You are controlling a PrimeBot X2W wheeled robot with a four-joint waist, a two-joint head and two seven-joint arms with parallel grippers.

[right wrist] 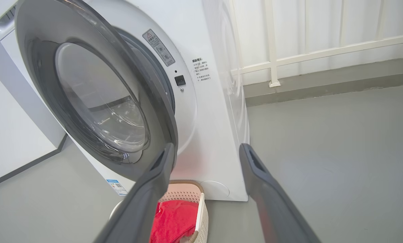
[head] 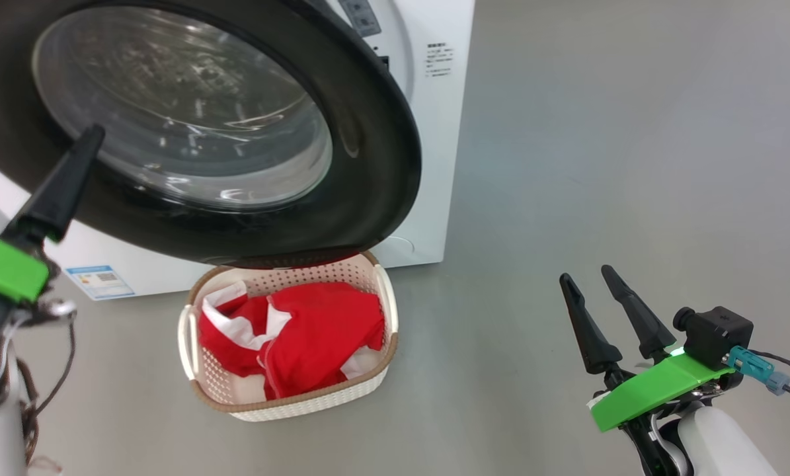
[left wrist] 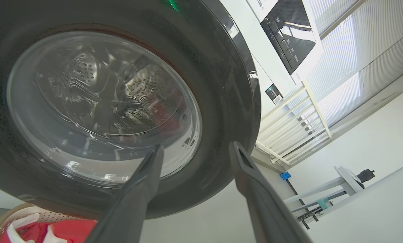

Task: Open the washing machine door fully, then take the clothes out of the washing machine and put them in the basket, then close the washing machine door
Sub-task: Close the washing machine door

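One basket, perhaps two garments

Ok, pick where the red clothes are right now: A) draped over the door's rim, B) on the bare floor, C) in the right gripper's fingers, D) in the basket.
D: the red clothes lie bunched inside the basket, which stands on the floor just below the washing machine door.
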